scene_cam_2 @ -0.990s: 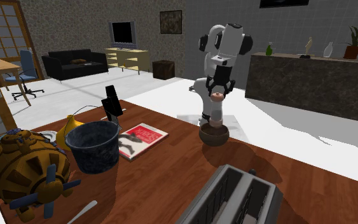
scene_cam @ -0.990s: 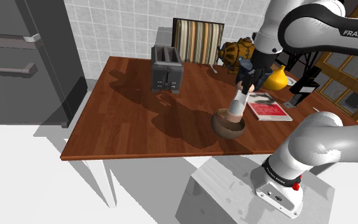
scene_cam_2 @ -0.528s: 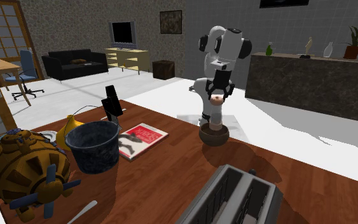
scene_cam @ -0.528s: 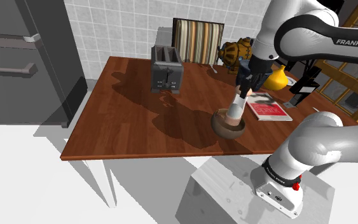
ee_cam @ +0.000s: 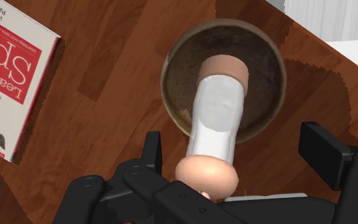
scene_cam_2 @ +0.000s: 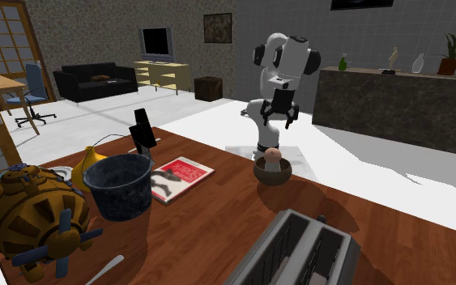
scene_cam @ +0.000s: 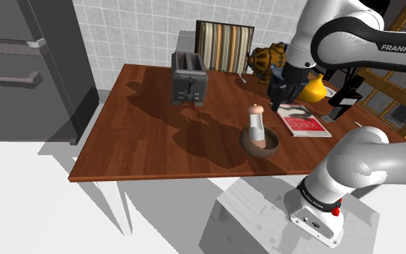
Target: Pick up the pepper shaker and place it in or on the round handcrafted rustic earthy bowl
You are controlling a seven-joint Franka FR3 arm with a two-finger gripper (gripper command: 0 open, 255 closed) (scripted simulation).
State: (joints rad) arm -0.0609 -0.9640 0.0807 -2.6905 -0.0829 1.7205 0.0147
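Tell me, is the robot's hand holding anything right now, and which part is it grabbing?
Nothing is held. The gripper is open, with its fingers standing clear on either side of the pepper shaker, which stands by itself in the brown bowl.
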